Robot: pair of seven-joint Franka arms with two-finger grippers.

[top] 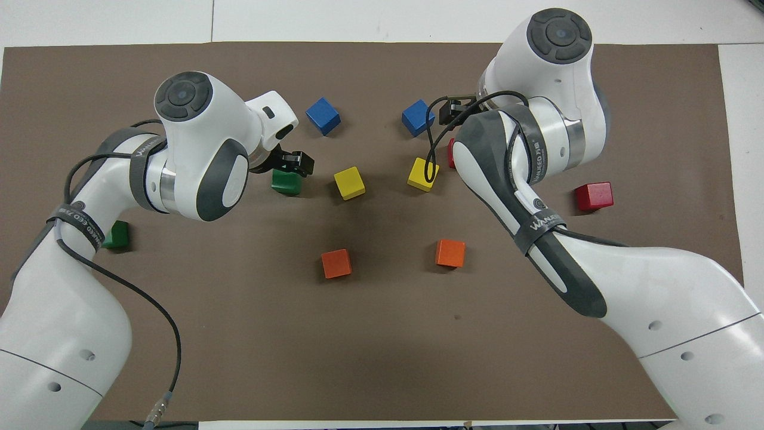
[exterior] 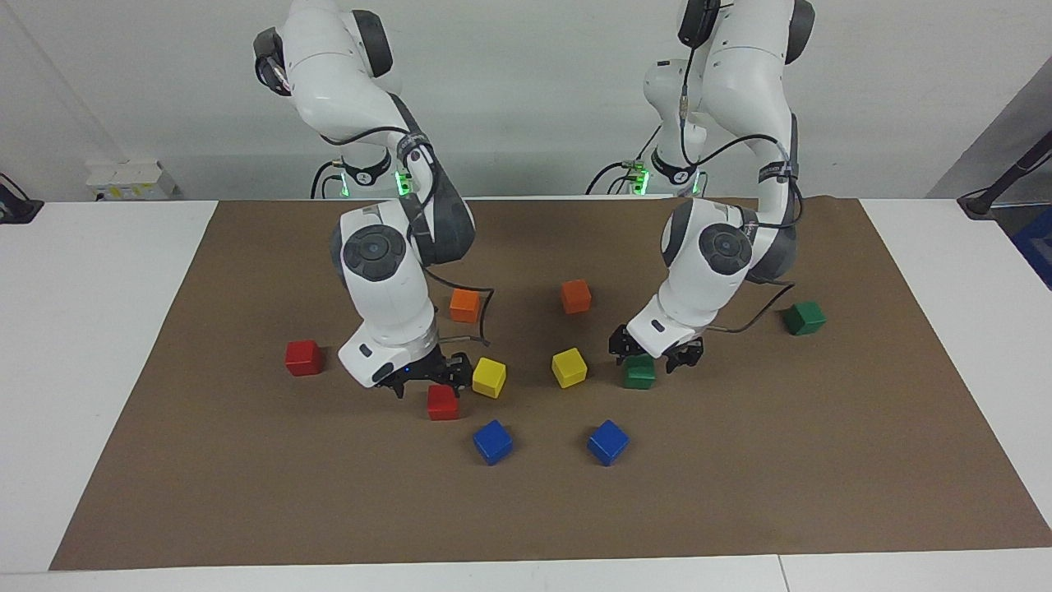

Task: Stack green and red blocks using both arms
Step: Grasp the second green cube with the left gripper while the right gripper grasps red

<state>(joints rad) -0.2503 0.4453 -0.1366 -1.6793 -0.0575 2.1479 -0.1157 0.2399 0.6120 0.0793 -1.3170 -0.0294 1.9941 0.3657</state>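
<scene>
My left gripper (exterior: 655, 362) is low over a dark green block (exterior: 639, 372) beside a yellow cube, fingers spread open on either side of its top; it also shows in the overhead view (top: 287, 163) by that block (top: 286, 182). My right gripper (exterior: 431, 385) is open and low over a red block (exterior: 443, 402); in the overhead view my right arm hides all but a sliver of this block (top: 451, 152). The second green block (exterior: 804, 317) lies toward the left arm's end, the second red block (exterior: 303, 358) toward the right arm's end. All lie singly on the mat.
Two yellow cubes (exterior: 489, 377) (exterior: 569, 367) lie between the grippers. Two orange cubes (exterior: 464, 305) (exterior: 576, 296) lie nearer to the robots, two blue cubes (exterior: 492, 441) (exterior: 608, 442) farther out. A brown mat (exterior: 781, 493) covers the white table.
</scene>
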